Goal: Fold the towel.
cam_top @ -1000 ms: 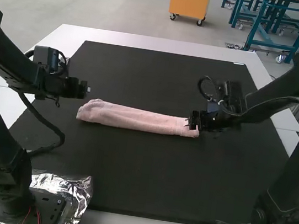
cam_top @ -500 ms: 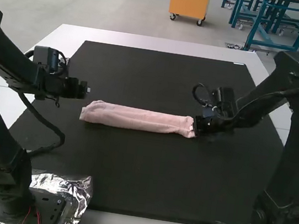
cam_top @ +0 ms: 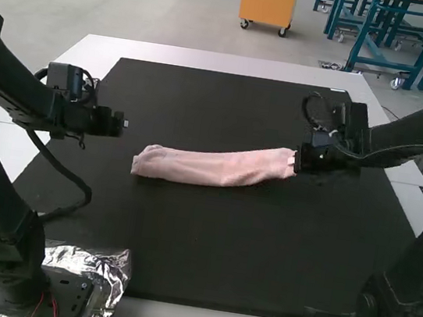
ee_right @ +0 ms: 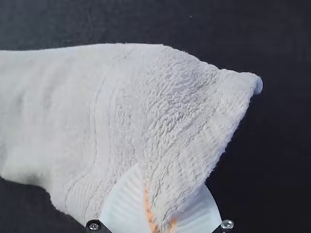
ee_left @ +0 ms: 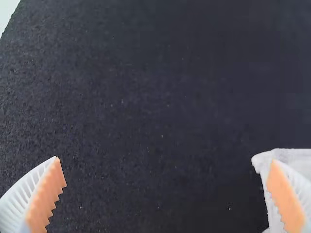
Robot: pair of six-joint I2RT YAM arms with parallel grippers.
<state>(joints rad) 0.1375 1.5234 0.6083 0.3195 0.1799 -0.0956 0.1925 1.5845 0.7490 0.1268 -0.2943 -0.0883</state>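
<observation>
Right claw (cam_top: 298,162) pinches fuzzy towel (cam_top: 212,166).

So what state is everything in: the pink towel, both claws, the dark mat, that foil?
Towel: in a long narrow strip, slightly bent.
Right gripper: closed on one end of the towel.
Left gripper: open, holding nothing.
Mat: spread flat.
Foil: crumpled.

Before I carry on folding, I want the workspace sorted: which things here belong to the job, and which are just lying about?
For the job:
- pink towel, long and narrow
- right gripper, holding one end
- left gripper, open

Not for the job:
- crumpled foil
- dark mat, just the surface
</observation>
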